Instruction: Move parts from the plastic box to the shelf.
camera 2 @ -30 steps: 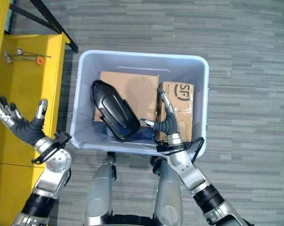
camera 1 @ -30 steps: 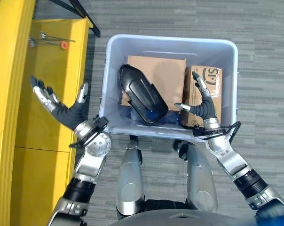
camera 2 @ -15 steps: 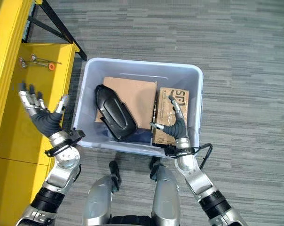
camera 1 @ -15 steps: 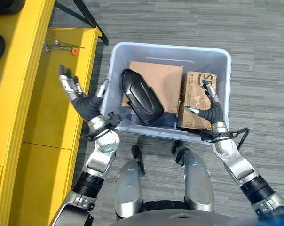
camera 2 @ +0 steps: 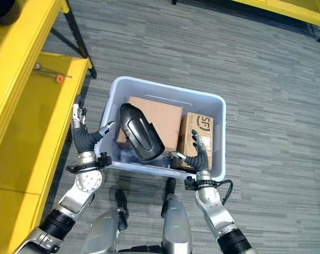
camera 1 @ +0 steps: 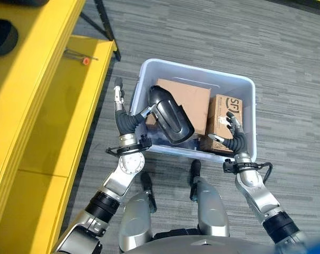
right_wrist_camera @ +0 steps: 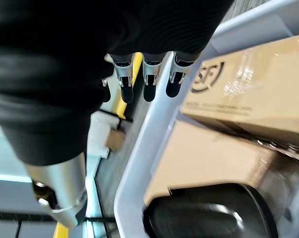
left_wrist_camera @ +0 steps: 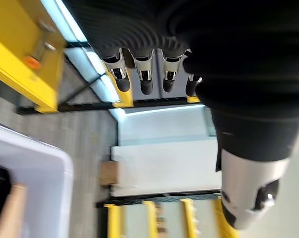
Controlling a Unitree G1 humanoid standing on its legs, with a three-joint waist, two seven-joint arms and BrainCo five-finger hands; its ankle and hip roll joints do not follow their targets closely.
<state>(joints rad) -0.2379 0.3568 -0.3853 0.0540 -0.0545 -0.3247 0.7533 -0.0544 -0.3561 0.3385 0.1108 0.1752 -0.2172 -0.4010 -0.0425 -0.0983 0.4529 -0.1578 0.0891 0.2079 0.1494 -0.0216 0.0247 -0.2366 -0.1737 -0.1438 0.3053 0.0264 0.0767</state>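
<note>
The pale blue plastic box (camera 1: pixel 197 79) stands on the floor before me. In it a black moulded part (camera 1: pixel 172 115) lies tilted over a large cardboard carton (camera 1: pixel 193 99), and a smaller carton (camera 1: pixel 227 112) fills the right end. My left hand (camera 1: pixel 123 114) is open at the box's left wall, fingers (left_wrist_camera: pixel 145 79) straight up outside it, thumb (camera 1: pixel 144 112) over the rim close to the black part. My right hand (camera 1: pixel 233 138) is open above the smaller carton's near end, by the box's near right corner. The yellow shelf (camera 1: pixel 49 121) is on the left.
Small metal tools with an orange piece (camera 1: pixel 85 60) lie on the shelf's lower board. A dark object (camera 1: pixel 3 36) sits on the upper board. A black shelf leg (camera 1: pixel 104 21) slants down behind the box's left corner. Grey carpet surrounds the box.
The camera has shifted. My left hand has come off the shelf board to the box's left wall. My right hand has drawn back toward the near wall.
</note>
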